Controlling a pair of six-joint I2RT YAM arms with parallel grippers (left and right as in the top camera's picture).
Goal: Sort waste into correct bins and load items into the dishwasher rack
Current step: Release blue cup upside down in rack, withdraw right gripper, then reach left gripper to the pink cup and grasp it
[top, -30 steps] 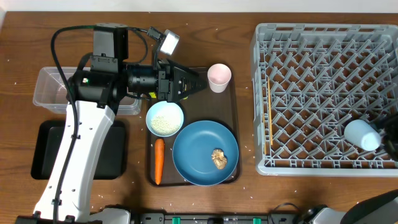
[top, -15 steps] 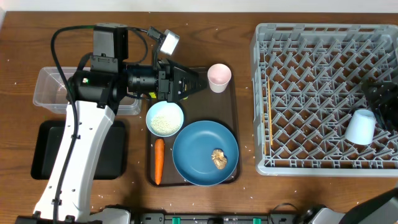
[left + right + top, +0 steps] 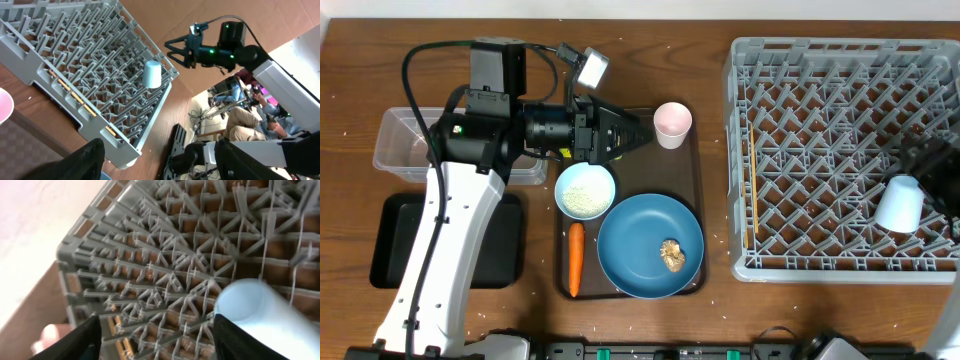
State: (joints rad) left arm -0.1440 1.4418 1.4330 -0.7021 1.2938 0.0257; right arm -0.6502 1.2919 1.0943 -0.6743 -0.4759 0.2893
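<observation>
Left hand (image 3: 646,135) above brown wooden table (image 3: 715,300)

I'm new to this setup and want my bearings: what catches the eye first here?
The big grey dishwasher rack fills the right side, with one light-blue cup standing upside down near its right edge. Left of it, a dark tray holds a blue plate with a brown lump, a carrot, a bowl of rice and a pink cup.

Upright pegs (image 3: 820,120) crowd the rack (image 3: 840,45) (light-blue cup (image 3: 900,203) standing among them), open above.
</observation>
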